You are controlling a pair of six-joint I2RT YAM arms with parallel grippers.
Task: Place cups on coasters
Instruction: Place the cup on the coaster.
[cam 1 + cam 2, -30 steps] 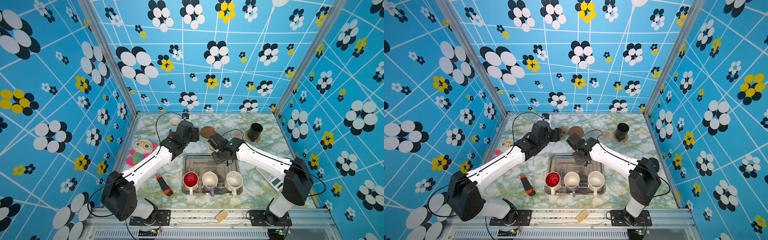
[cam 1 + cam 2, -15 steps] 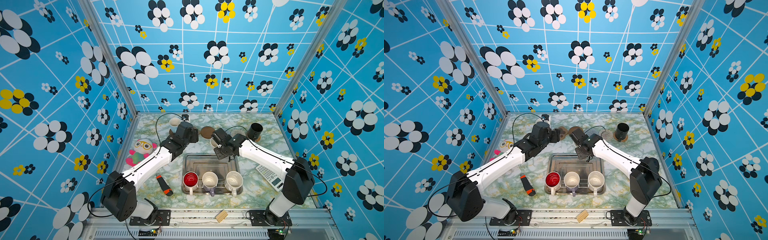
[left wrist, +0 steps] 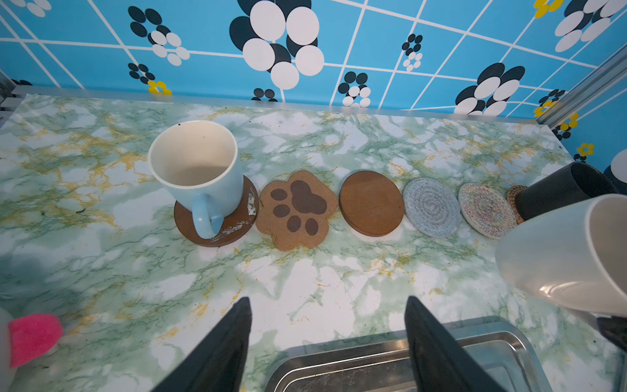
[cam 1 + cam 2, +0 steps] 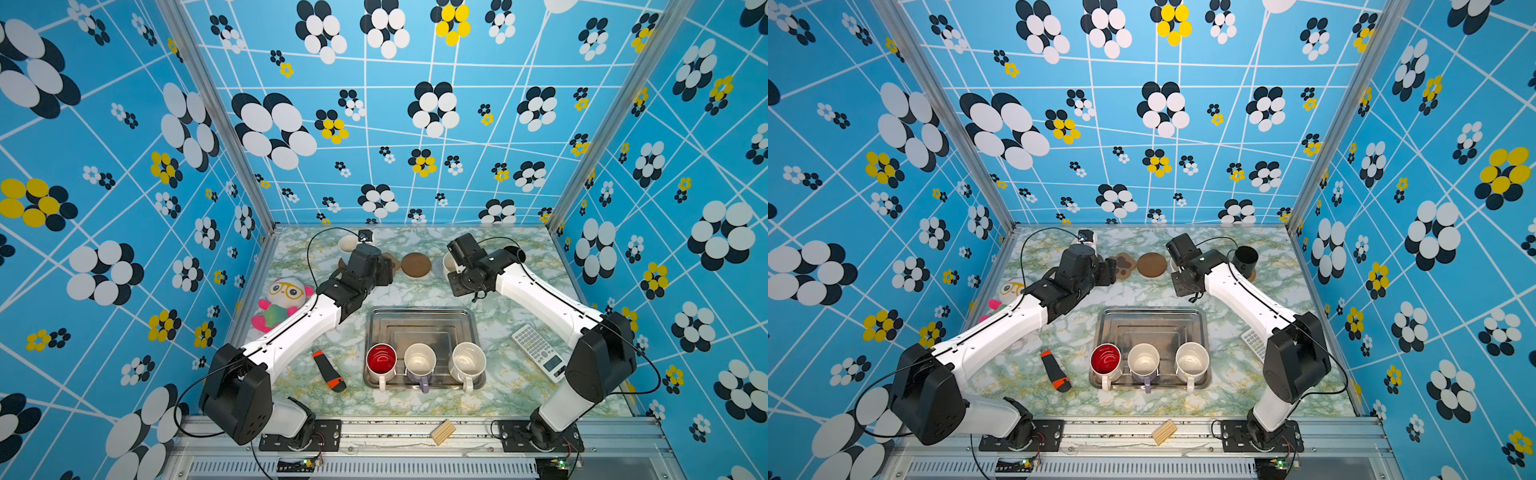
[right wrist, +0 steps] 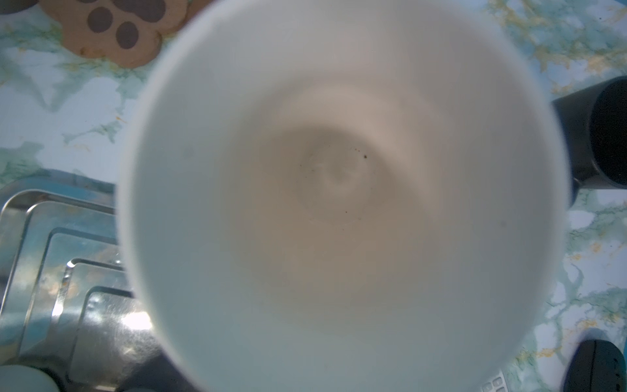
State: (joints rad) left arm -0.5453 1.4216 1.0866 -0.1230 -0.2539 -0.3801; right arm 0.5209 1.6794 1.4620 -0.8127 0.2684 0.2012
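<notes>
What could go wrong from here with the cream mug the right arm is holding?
The cream-white ceramic mug hangs tilted close beside the black mug on the tan rattan coaster; lowering it could knock that mug. The grey woven round coaster and whitish woven round coaster lie nearly touching, so it may land straddling both.

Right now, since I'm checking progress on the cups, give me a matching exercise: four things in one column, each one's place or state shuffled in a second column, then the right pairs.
Things
1. light blue mug
2. black mug
3. red-lined mug
4. paw mat

Places or states
A. in the steel tray
B. on a dark brown disc
C. nothing on it
D. on the rattan mat

Pairs: 1-B, 2-D, 3-A, 4-C
</notes>
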